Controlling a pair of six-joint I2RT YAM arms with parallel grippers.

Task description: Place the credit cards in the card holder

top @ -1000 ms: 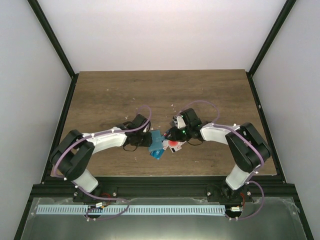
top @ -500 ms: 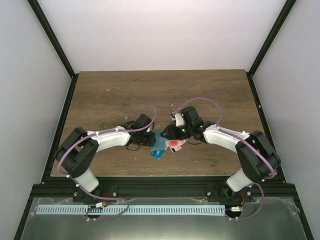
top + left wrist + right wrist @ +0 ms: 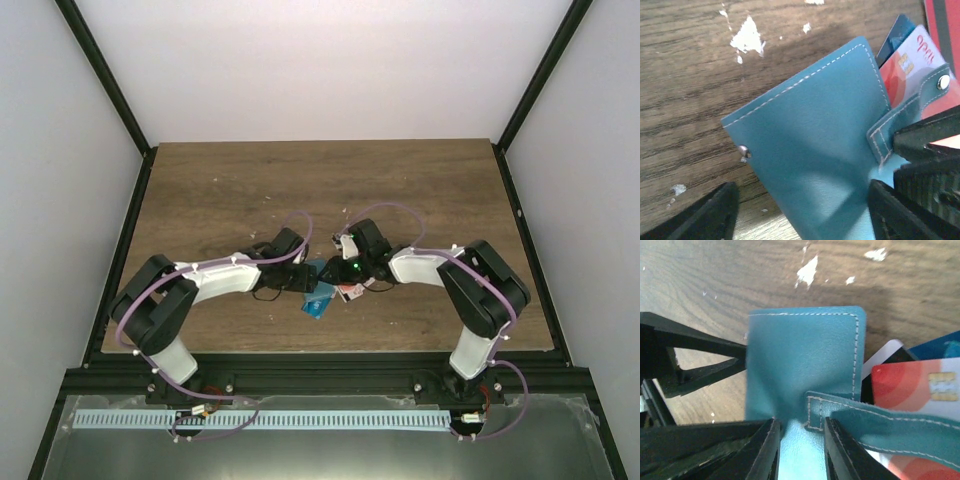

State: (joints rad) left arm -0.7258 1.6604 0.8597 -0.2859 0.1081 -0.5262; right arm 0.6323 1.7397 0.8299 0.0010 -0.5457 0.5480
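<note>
Card holder (image 3: pixel 810 150) on table (image 3: pixel 220 190), middle of near edge; credit cards (image 3: pixel 910 65) show past its side. Right pincer (image 3: pixel 800 427) is pinched narrow on the holder's edge by the snap strap, and left pincer (image 3: pixel 803 187) stands wide astride it. Red lettering on white card not readable.

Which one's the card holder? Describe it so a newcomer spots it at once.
Near the front middle of the wood table, the left gripper and right gripper meet. Between them is the card holder, next to loose cards. It alone is a stitched teal wallet with a snap strap, bigger than any card.
</note>
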